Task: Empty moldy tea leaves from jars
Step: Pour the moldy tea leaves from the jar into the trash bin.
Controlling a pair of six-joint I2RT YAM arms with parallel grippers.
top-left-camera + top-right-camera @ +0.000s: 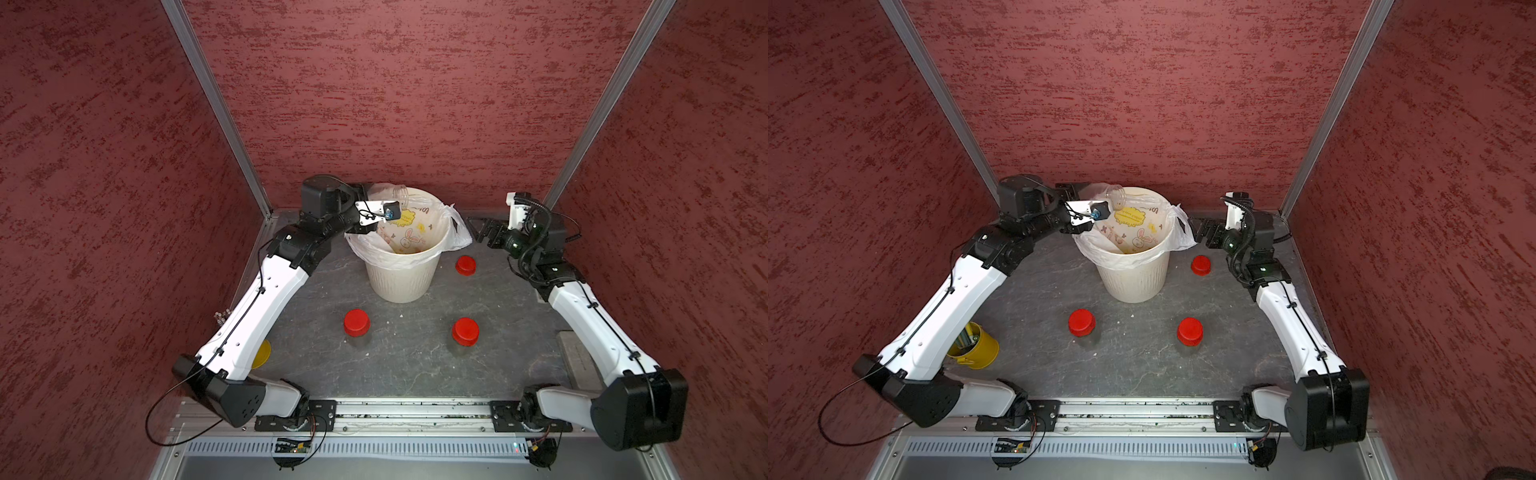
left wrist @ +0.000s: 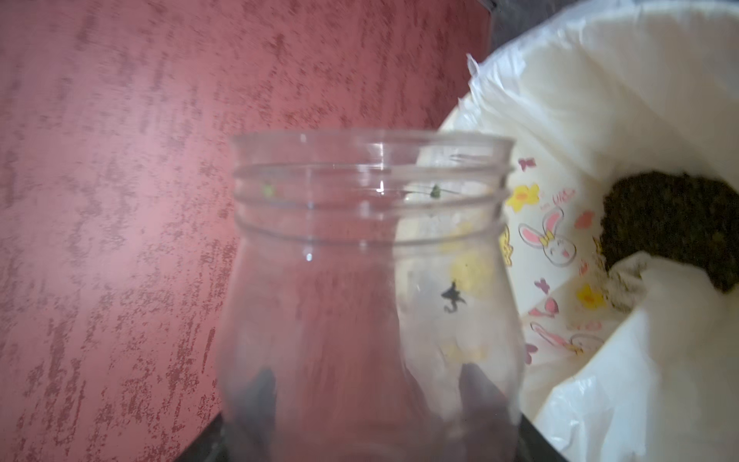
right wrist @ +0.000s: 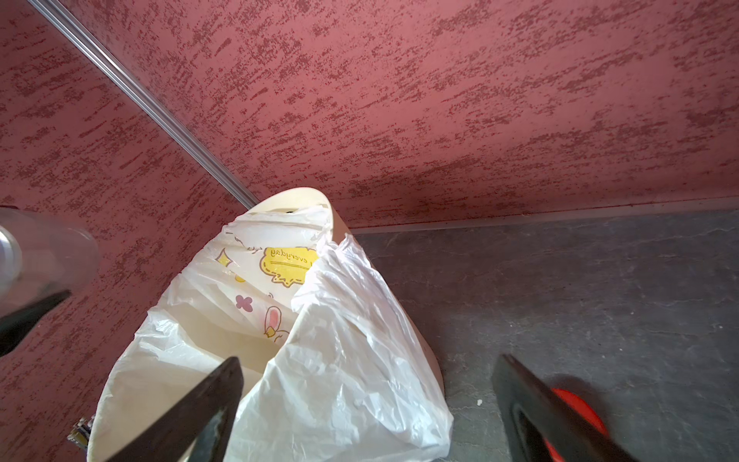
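Red stippled walls all round, dark grey tabletop (image 1: 407,365) below, and the action sits at the back. One uncapped jar (image 1: 398,195) is tipped on its side, mouth out over the far rim of the cream bin (image 1: 401,286). Left gripper (image 2: 368,384) is clamped on that jar's body, its fingers showing dark through the clear wall in the left wrist view. The jar looks all but bare, with only a couple of green specks clinging near the threaded neck. Down in the white bag (image 1: 459,232) lining the bin lies the heap of moldy tea leaves (image 2: 672,228), dark olive-brown against the bunny print. Just right of the bin, a loose red cap (image 1: 465,265) lies on the table. Right gripper (image 1: 473,230) hovers beside the bag's bunched handle, jaws wide apart, nothing between them. Nearer the front, two capped ones stand upright and well apart, left jar (image 1: 357,326) and right jar (image 1: 465,331). What's inside them I can't make out from above. Yellow cup (image 1: 976,349) of pencils sits under the left arm.
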